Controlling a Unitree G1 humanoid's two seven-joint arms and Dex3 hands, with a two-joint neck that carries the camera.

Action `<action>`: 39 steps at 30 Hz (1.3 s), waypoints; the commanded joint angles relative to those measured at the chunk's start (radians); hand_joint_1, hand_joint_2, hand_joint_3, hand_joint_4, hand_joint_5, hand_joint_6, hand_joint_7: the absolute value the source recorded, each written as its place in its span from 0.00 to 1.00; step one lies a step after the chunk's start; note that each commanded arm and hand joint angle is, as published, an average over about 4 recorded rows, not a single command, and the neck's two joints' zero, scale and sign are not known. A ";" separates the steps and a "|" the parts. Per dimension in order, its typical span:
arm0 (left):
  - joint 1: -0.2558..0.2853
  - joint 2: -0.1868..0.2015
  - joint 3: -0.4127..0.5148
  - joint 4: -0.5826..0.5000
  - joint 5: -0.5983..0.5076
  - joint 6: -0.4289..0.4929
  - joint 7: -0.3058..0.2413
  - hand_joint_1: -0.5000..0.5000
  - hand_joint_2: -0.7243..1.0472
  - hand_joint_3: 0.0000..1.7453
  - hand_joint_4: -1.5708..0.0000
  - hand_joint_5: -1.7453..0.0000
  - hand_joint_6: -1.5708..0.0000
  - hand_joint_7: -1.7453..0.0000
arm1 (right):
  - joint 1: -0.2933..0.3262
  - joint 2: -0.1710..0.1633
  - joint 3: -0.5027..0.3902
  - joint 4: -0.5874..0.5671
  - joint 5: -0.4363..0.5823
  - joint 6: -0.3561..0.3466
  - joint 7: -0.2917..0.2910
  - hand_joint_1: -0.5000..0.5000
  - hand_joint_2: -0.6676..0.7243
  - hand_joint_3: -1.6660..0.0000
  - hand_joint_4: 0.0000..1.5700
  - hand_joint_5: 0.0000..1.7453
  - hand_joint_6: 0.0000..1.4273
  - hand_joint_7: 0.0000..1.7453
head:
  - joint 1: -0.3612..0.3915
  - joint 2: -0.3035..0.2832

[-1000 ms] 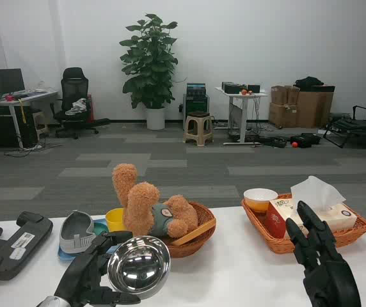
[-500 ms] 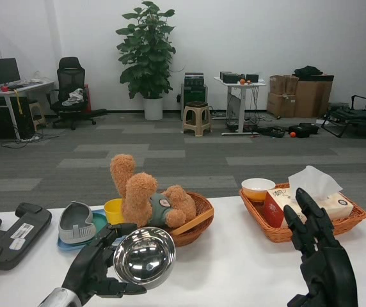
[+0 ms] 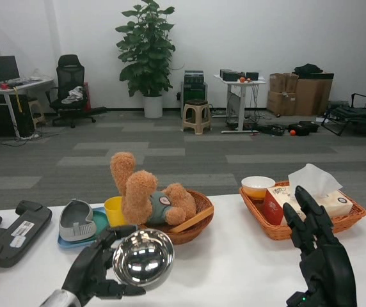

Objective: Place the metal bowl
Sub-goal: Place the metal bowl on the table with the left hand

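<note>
Left robot hand (image 3: 95, 274) at about 7 o'clock low in the view, fingers wrapped around the rim of the metal bowl (image 3: 143, 258), gripping it with the shiny hollow tilted toward the camera. Bowl raised over the white bench (image 3: 234, 268), just in front of the round wicker basket (image 3: 192, 225); impossible to tell whether the underside touches the surface.

Right robot hand (image 3: 317, 259) at 5 o'clock, fingers spread and pointing up, holding nothing, just before the rectangular wicker basket (image 3: 279, 227).

Brown teddy bear (image 3: 146, 197) lying in the round basket at 12 o'clock from the bowl, a yellow cup (image 3: 113, 210) touching its left flank. At 10 o'clock from the bowl, a grey shoe-like object (image 3: 76, 221) on a blue plate (image 3: 98, 220). Farther toward 9 o'clock, a black controller-shaped device (image 3: 11, 231).

In the rectangular basket: a small bowl with an orange band (image 3: 258, 187) and a tissue box (image 3: 329, 202) with a red end and white tissue sticking up.

Beyond the bench at 12 o'clock, a potted plant (image 3: 146, 48) against the white wall.
</note>
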 commanded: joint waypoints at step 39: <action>-0.221 0.024 -0.050 0.754 0.100 -0.316 0.270 0.00 1.00 0.05 0.79 0.22 0.50 0.35 | -0.007 -0.002 0.006 0.005 0.006 -0.012 -0.001 0.33 1.00 1.00 0.00 0.11 0.00 0.12 | 0.006 0.013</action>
